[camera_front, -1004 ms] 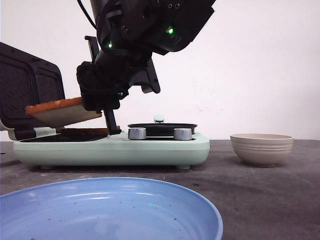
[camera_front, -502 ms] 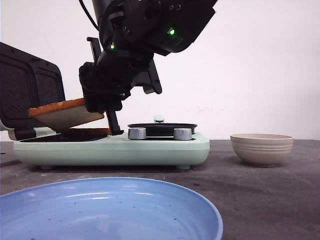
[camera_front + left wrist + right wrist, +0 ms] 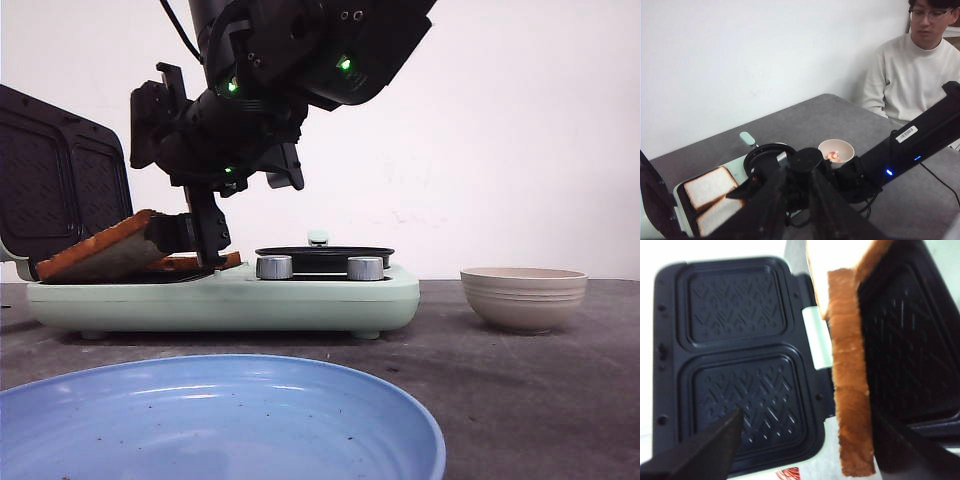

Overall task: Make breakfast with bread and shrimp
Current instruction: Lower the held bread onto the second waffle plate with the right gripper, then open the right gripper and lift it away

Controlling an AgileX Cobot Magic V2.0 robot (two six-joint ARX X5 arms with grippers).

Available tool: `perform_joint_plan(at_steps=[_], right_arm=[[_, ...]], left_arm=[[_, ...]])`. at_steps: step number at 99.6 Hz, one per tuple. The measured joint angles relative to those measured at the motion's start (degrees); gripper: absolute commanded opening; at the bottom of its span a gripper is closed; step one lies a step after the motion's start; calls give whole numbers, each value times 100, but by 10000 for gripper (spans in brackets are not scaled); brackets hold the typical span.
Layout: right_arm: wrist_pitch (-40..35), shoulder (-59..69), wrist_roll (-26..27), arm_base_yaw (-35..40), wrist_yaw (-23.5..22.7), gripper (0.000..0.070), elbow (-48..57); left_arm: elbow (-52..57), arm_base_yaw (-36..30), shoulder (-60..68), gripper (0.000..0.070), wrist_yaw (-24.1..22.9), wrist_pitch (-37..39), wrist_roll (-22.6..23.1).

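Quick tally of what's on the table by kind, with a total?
Bread slices: 2
Sandwich maker: 1
Beige bowl: 1
Blue plate: 1
Total: 5
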Motion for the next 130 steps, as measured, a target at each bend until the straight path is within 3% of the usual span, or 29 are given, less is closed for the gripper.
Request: perform_joint_plan(at_steps=[27, 44, 62, 105, 119, 126, 130], right_arm=[[-162, 0, -472, -170, -437, 487, 0], [-289, 0, -992, -260, -457, 487, 24], [-1099, 0, -1725, -291, -459, 487, 411], [-3274, 0, -4142, -332, -433, 479, 2079], [-3519, 0, -4489, -332, -431, 477, 2151], [-3602, 0, -4540, -332, -426, 440, 2151], [-3604, 0, -4562, -332, -393, 360, 2151]], left_arm=[[0, 0, 0, 1, 2, 15, 0], [0, 0, 0, 1, 2, 17, 0], [0, 0, 0, 1, 2, 15, 0], [0, 0, 0, 1, 2, 17, 0], [0, 0, 0, 1, 2, 24, 0], [0, 0, 0, 1, 2, 24, 0], [0, 0, 0, 1, 2, 24, 0]])
